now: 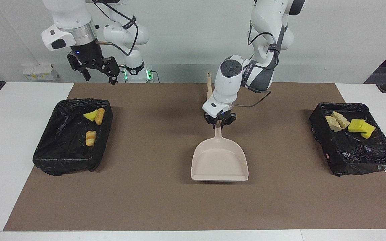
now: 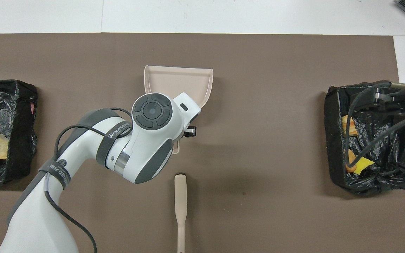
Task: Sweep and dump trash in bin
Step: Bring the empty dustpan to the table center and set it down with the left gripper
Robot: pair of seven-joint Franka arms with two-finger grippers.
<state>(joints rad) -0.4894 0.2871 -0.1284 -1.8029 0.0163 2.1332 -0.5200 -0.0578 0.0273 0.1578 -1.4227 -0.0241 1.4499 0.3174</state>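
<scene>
3 yellow sponge bits (image 1: 361,126) and 4 bread pieces (image 1: 90,138) lie in 2 black-lined bins (image 1: 69,157).

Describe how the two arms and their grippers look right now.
Both arms are glossy white with dark grey joint caps and bands. The left arm carries a loose black cable and a strap with white lettering; its gripper is small and black. The right arm has a silver ring above its wrist, black cables, and a black gripper of open linkage. Green lights glow at both bases.
</scene>
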